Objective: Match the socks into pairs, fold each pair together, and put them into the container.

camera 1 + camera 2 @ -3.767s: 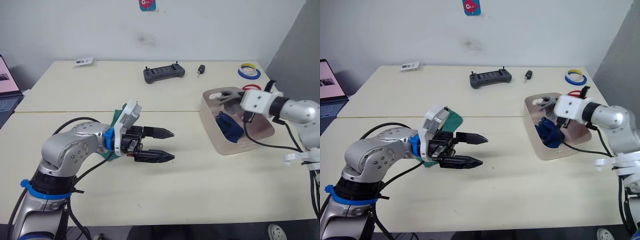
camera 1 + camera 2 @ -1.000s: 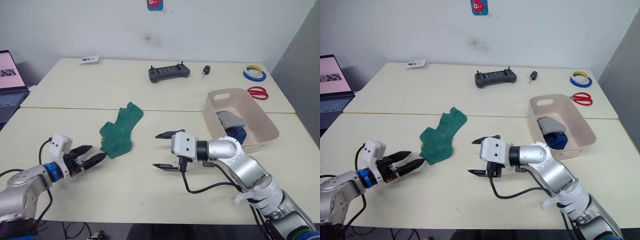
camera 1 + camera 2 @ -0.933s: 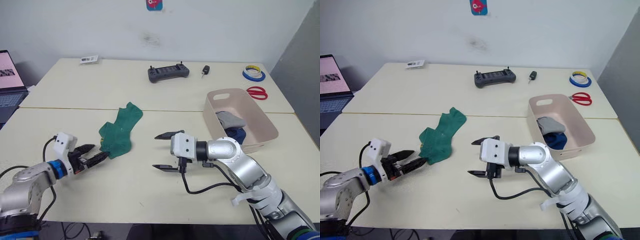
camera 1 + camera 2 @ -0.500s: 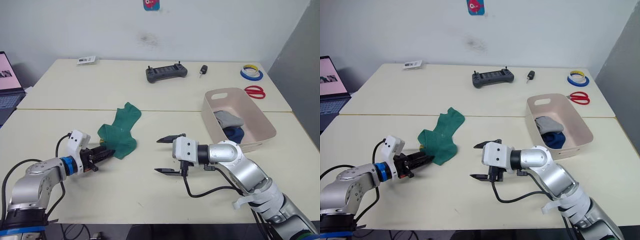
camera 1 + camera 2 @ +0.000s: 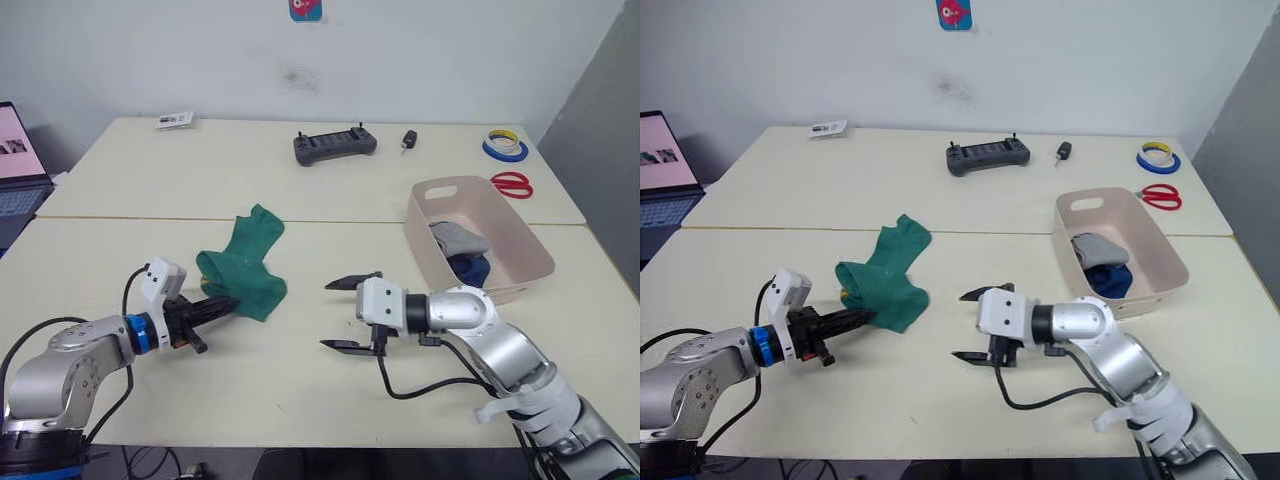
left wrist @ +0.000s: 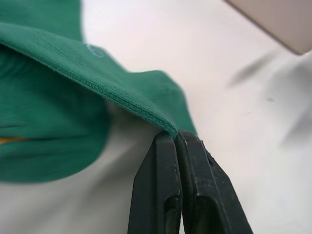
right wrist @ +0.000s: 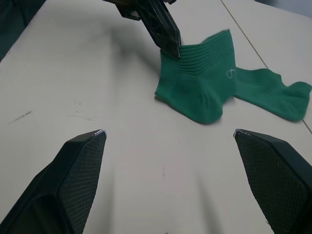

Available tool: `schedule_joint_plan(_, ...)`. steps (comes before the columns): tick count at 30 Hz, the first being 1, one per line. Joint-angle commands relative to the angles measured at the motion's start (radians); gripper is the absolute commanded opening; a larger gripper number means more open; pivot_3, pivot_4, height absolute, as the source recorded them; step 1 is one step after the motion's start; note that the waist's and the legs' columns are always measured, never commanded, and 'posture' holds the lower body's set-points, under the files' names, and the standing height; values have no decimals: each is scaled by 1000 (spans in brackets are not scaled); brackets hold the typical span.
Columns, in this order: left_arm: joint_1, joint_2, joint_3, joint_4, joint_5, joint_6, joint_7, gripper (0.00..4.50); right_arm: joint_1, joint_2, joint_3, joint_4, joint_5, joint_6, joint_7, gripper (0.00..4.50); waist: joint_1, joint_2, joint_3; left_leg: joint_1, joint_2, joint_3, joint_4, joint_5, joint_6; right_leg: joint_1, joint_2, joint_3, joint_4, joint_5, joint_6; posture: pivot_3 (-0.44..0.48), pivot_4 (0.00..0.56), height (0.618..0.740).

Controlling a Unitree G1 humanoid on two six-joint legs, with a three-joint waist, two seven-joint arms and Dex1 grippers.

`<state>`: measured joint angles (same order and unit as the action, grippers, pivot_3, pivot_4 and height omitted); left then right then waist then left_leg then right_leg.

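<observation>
You have green socks (image 5: 243,268) on the cream table (image 5: 300,200), with fine ribbing on the fabric and a trace of yellowish trim. To the right of the socks sits the pale pink-beige container (image 5: 520,262), and inside it you can see a grey sock (image 5: 460,238) over a dark blue one (image 5: 470,268). Beyond the container lie red-handled scissors (image 5: 512,183) and tape rolls (image 5: 501,146) in blue, yellow and white. Behind the socks, a dark grey controller (image 5: 334,145) and a small black key fob (image 5: 407,139) rest near the white wall. Both grippers, left (image 5: 222,306) and right (image 5: 346,312), have black fingers on white housings, and the left arm carries a blue band.
</observation>
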<state>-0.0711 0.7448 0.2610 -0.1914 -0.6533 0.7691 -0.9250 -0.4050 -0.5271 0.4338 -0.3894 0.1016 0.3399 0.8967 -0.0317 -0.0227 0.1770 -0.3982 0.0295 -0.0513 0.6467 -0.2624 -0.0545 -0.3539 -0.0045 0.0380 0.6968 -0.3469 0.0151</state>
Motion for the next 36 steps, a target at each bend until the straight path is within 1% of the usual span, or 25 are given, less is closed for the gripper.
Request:
schedule_joint_plan(1, -19, -16, -31, -93, -69, 59, 7, 40, 25, -27, -43, -81, 23, 16, 8, 4500, 0, 0, 0, 0, 0, 0, 0, 0, 0, 0, 0, 0, 0, 0, 0, 0, 150, 740)
schedule_joint_plan(3, -38, -47, -65, -129, -105, 97, 19, 40, 61, -58, -69, -122, 31, 39, 7, 4500, 1, 0, 0, 0, 0, 0, 0, 0, 0, 0, 0, 0, 0, 0, 0, 0, 150, 740)
schedule_joint_plan(6, -52, -87, -118, -140, -110, 108, 28, 40, 103, -96, -103, -165, 42, 70, 3, 4500, 2, 0, 0, 0, 0, 0, 0, 0, 0, 1, 0, 0, 0, 0, 0, 0, 150, 740)
schedule_joint_plan(10, -86, -169, -182, -102, -97, 88, 57, 40, 161, -147, -151, -205, 43, 93, -10, 4500, 2, 0, 0, 0, 0, 0, 0, 0, 0, 1, 1, 0, 0, 0, 0, 0, 150, 740)
schedule_joint_plan(14, -123, -232, -212, -62, -87, 81, 86, 40, 202, -160, -165, -234, 34, 110, -39, 4500, 0, 0, 0, 0, 0, 0, 1, 0, 0, 1, 1, 1, 0, 0, 0, 0, 150, 740)
schedule_joint_plan(17, -129, -262, -223, -52, -92, 74, 93, 40, 222, -160, -158, -250, 26, 121, -58, 4500, 0, 0, 0, 0, 0, 0, 0, 0, 0, 1, 1, 1, 0, 0, 0, 0, 150, 740)
schedule_joint_plan(20, -127, -230, -251, -48, -71, 67, 46, 40, 234, -157, -152, -267, 26, 136, -74, 4500, 0, 0, 0, 0, 0, 0, 1, 0, 0, 1, 1, 1, 0, 0, 0, 0, 150, 740)
schedule_joint_plan(24, -119, -195, -234, -63, -77, 53, 21, 843, 246, -153, -139, -281, 20, 149, -91, 4500, 1, 0, 0, 0, 0, 0, 0, 0, 0, 1, 1, 1, 0, 0, 0, 0, 150, 740)
schedule_joint_plan(27, -107, -162, -204, -76, -94, 59, 11, 1766, 250, -140, -122, -276, 3, 148, -111, 4500, 0, 0, 0, 0, -1, 0, 0, 0, 0, 1, 1, 1, 0, 0, 0, 0, 150, 740)
schedule_joint_plan(29, -92, -123, -183, -98, -111, 64, -22, 2436, 255, -131, -110, -273, -8, 143, -120, 4500, 0, 0, 0, 1, 0, 0, 0, 0, 0, 1, 1, 1, 0, 0, 0, 0, 150, 740)
schedule_joint_plan(30, -78, -86, -170, -116, -119, 66, -51, 2697, 259, -122, -100, -271, -15, 138, -126, 4500, 0, 0, 0, 1, 0, 0, 0, 0, 0, 1, 1, 1, 0, 0, 0, 0, 150, 740)
schedule_joint_plan(34, -20, 25, -151, -143, -96, 18, -145, 4013, 262, -96, -53, -245, -60, 90, -147, 4500, 1, 0, 0, 1, 0, 0, 0, 0, 0, 1, 1, 1, 0, 0, 0, 0, 150, 740)
schedule_joint_plan(36, 9, 69, -144, -148, -85, -9, -188, 4476, 259, -81, -19, -209, -102, 41, -161, 4500, 1, 0, 0, 1, 0, 0, 0, 0, 0, 1, 1, 1, -1, 0, 0, 0, 150, 740)
